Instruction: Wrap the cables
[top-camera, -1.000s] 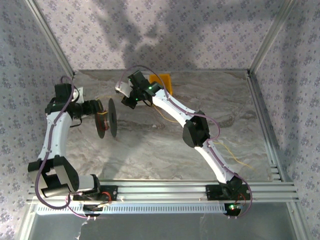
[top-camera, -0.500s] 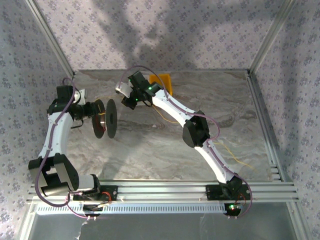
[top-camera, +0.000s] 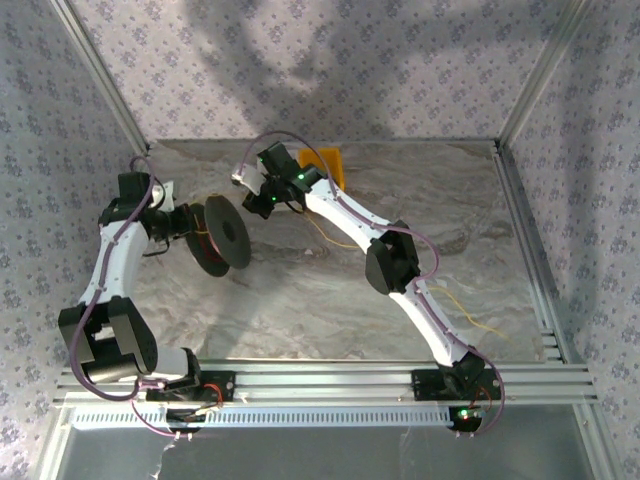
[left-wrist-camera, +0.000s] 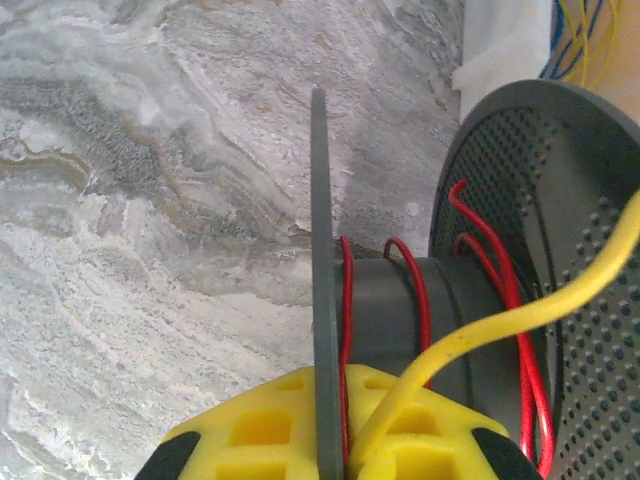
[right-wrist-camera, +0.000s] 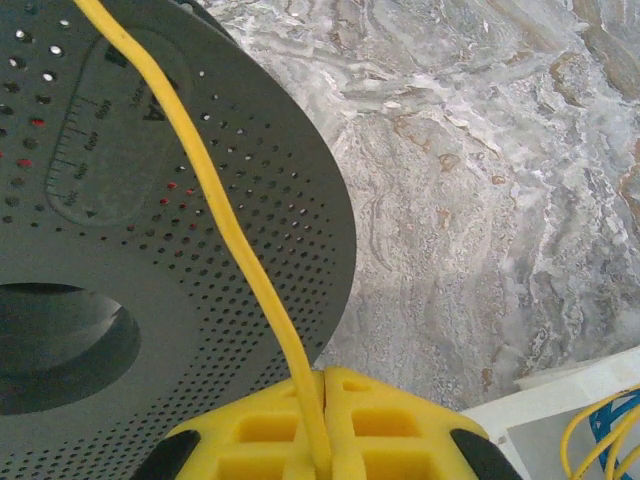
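Note:
A dark grey round spool (top-camera: 222, 238) hangs above the table at the left, with red wire (left-wrist-camera: 420, 290) wound round its core. My left gripper (left-wrist-camera: 335, 390) is shut on the edge of the spool's near flange (left-wrist-camera: 320, 200); from above, the left gripper (top-camera: 188, 224) sits on the spool's left side. One of the cables, a yellow one (right-wrist-camera: 230, 230), runs across the perforated spool face (right-wrist-camera: 150, 250) into my right gripper (right-wrist-camera: 322, 390), which is shut on it. That right gripper (top-camera: 256, 196) hovers just right of the spool and a little behind it. The same cable (left-wrist-camera: 520, 315) crosses the core.
Loose yellow cable (top-camera: 470, 312) trails over the marble table (top-camera: 300, 300) beside the right arm. An orange-yellow object (top-camera: 333, 165) sits at the back. A white box (right-wrist-camera: 560, 410) with blue and yellow wires lies near the spool. Metal rails (top-camera: 530, 220) border the table.
My left gripper has closed onto the spool's flange. The spool has turned from edge-on so its face tilts up. The right arm has hardly moved.

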